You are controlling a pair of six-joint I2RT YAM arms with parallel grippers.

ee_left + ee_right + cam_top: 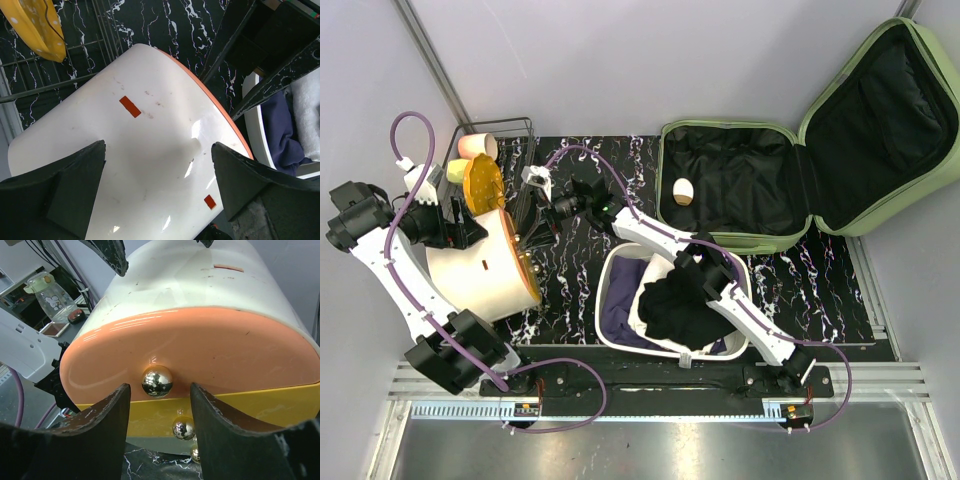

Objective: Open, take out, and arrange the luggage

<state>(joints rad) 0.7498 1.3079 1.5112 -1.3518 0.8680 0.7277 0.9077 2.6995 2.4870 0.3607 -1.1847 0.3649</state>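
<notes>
The large olive-green soft-sided suitcase (750, 190) is lying open at the far right of the black marbled surface (820, 290), its lid leaning out to the right and a small white egg-shaped object (684, 190) sitting on the black lining. The right pincer (160, 387) is reaching far to the left instead. Its jaws are standing partly open on either side of the chrome ball knob (157, 381) on the orange front of a white rounded plastic drawer box (480, 270), and they are gripping nothing. The left pincer (159, 150) is hanging wide open over the box's white shell, holding nothing. The main risk is lying in that knob: it is round and polished, so jaws closing off-centre are likely to be squeezing it out sideways and slipping free on the pull. If the grip is holding, the whole box may be sliding or tipping towards the white rectangular plastic bin (616, 262) of dark clothes rather than its drawer coming out, unless the left pincer is bracing it. The right arm is also stretching across the bin, so a low pull-back may be snagging the clothes.
</notes>
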